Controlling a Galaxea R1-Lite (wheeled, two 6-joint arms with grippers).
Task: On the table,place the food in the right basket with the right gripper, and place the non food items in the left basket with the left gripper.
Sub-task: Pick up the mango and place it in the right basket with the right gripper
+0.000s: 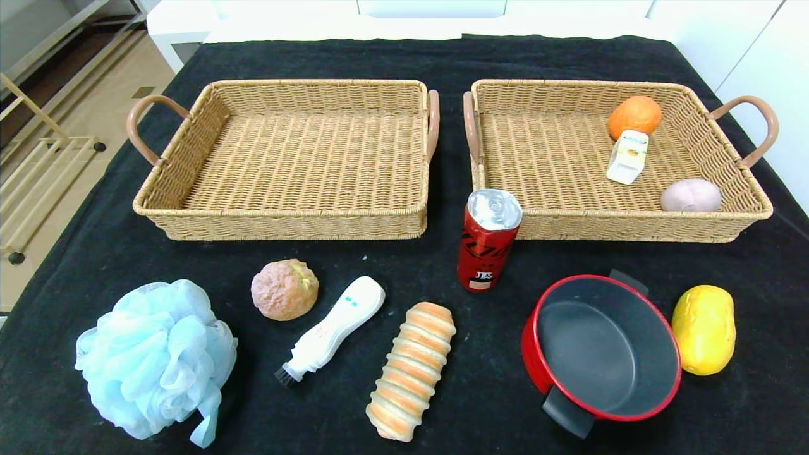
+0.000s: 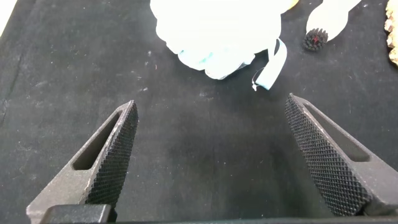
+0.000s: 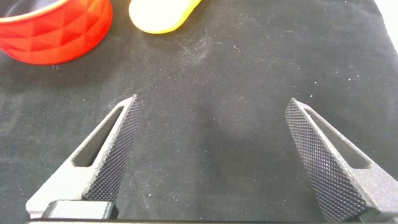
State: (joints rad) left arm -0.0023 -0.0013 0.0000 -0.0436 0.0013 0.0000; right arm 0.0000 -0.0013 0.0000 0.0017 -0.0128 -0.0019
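Standing before the right basket (image 1: 695, 215), the red can (image 1: 485, 249) reads "JES".

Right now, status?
Left tool and right tool open, empty, above cloth. Right basket holds three foods; left basket empty. Nothing blocking.
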